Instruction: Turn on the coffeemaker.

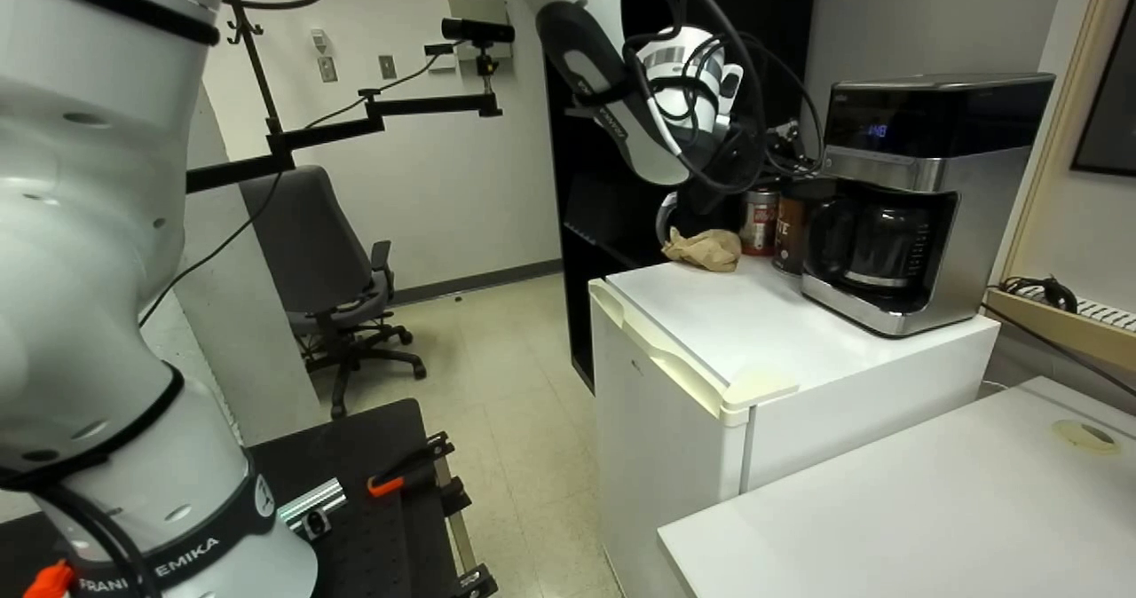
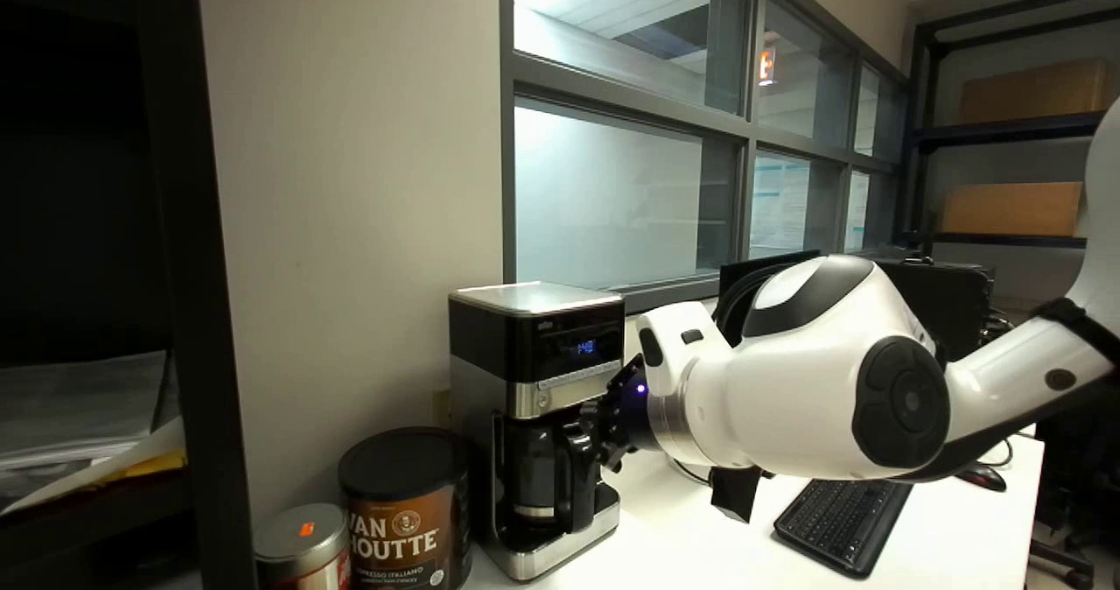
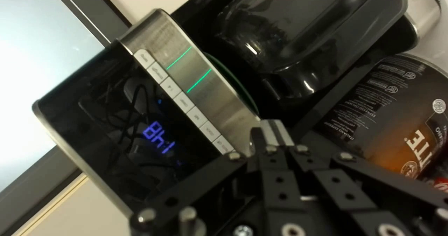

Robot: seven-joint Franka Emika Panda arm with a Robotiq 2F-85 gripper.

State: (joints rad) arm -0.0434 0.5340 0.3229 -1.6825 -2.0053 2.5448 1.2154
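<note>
We find the coffeemaker [image 1: 941, 172] upright on the bench [image 1: 728, 314], by the corner where the edge alongside the white desk [image 1: 887, 527] meets the back edge, its front turned towards the cream-trimmed edge [image 1: 666, 345]. The jaws are together, with nothing between them that we can see. The move turns on how they stand to the silver band [image 3: 206, 85]: its long axis runs parallel to that trimmed edge, slanting from upper left to lower right in the wrist view, and the jaws cover its lower right end, just beside the button strip [image 3: 183, 102]. In an exterior view we make out a round button [image 2: 542, 396] at the band's end nearer the brown can [image 2: 407, 502]; we take it for the switch, so the press probably wants a straight push with little sideways shift, though we cannot tell whether the jaws touch the band
</note>
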